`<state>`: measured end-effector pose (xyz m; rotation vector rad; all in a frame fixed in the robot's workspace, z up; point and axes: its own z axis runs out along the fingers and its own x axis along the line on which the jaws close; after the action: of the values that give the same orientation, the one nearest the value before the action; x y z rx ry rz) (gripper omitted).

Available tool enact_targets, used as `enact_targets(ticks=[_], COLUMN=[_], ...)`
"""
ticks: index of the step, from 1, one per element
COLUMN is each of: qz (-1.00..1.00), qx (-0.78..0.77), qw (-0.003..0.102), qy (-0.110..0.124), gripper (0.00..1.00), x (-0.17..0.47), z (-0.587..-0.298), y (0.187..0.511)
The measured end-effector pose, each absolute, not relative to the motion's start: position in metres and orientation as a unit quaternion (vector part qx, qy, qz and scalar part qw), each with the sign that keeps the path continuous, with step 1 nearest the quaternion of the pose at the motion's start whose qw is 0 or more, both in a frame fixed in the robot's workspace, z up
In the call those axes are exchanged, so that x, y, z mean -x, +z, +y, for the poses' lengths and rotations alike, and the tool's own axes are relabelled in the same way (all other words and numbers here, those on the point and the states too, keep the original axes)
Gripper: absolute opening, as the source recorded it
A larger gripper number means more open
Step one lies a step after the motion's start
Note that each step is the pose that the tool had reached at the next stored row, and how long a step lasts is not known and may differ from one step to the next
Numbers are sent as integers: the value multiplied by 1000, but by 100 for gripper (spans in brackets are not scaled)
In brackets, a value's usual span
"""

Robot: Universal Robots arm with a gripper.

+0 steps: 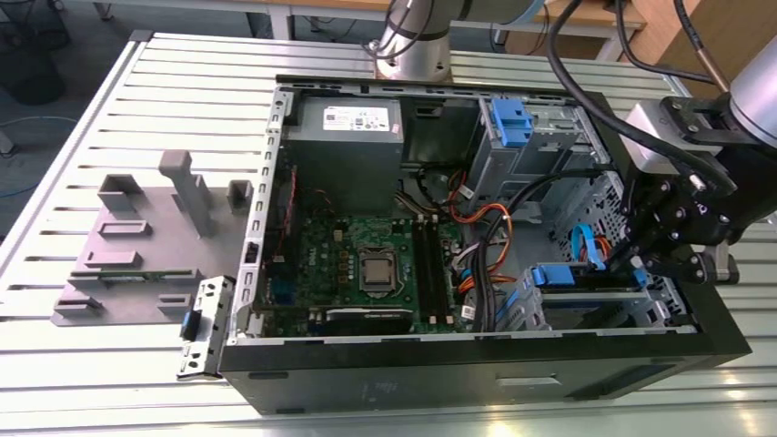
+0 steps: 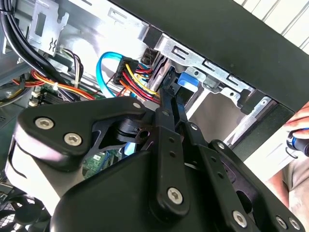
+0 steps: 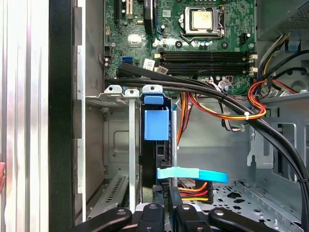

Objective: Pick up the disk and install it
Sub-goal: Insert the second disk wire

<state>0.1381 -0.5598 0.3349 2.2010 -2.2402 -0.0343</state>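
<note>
Open desktop computer case (image 1: 486, 369) lying on its side on a slatted metal bench (image 1: 182, 82), seen from the exterior view. Inside the case, the green motherboard (image 1: 364, 273) with a processor in its socket (image 1: 373, 270) sits near the centre; the grey power supply (image 1: 346, 137) lies at 12 o'clock from it, and a bundle of orange, yellow and black cables (image 1: 479, 246) runs at 3 o'clock. A grey fixture block (image 1: 146, 228) stands on the bench at 9 o'clock from the case, with a loose metal bracket (image 1: 200, 328) carrying a small blue piece at 6 o'clock from that block.

The robot arm's pincer (image 1: 640, 264) reaches into the drive cage corner of the case, at 4 o'clock from the motherboard. In the first wrist view, the disk (image 3: 157, 145) stands on edge in a slot of the drive bay, its blue carrier tab (image 3: 156, 121) facing the camera and a light-blue data cable (image 3: 193, 174) crossing just beneath it. The pincer (image 3: 166, 212) is narrow, its fingers (image 3: 186, 212) close together about the lower edge of the disk; whether they actually clamp it cannot be told. In the second wrist view the pincer's black linkages (image 2: 166, 145) point at the blue carrier (image 2: 188, 79) beside the metal bay rail (image 2: 207, 65). A person's hand (image 2: 297, 140) appears at 3 o'clock there.
</note>
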Motion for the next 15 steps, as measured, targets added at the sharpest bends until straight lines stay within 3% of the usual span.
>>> enact_targets(ticks=[15], qz=[-717], qx=[-697], qw=[0], qy=[-11], gripper=[16], x=[-138], z=[-560], y=[332])
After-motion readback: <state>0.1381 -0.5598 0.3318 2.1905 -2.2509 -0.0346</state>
